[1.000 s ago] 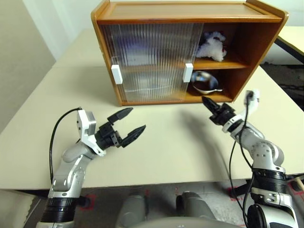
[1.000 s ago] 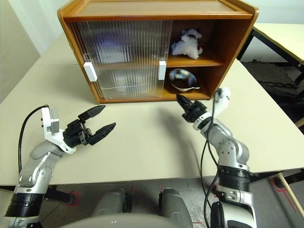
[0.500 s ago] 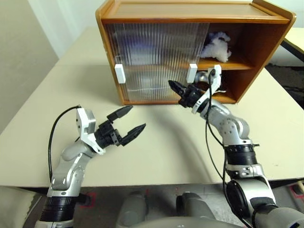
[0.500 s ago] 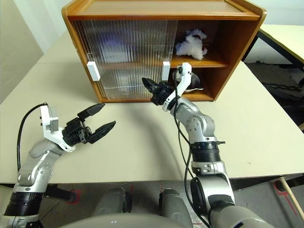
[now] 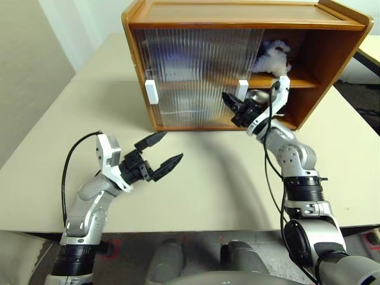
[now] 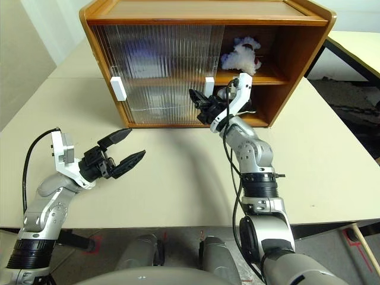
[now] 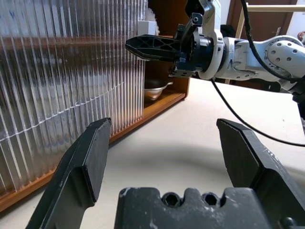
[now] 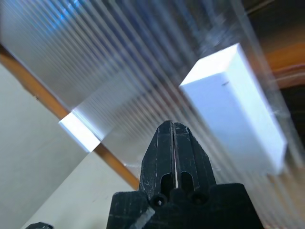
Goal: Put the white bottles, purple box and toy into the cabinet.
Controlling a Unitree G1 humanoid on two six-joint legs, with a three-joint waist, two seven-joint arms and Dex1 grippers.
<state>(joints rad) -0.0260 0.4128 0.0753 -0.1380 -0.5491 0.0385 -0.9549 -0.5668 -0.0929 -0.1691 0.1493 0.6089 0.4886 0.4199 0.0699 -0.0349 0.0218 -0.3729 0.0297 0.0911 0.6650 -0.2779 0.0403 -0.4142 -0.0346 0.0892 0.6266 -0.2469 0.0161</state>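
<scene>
Closed right end effector [image 6: 195, 95] beside cabinet [image 6: 285, 59]

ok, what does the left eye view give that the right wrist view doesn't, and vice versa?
Left eye view: the toy on the cabinet's upper shelf, the steel dish below it, and the open left claw over the table.
Right wrist view: close up, the right claw pressed shut, its tip near a white handle.
Both: the right claw, the ribbed sliding doors, that handle and the other white handle.

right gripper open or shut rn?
Shut. In the right wrist view the right gripper has its two black fingers pressed together, empty, pointing at the white handle of the cabinet door.
</scene>
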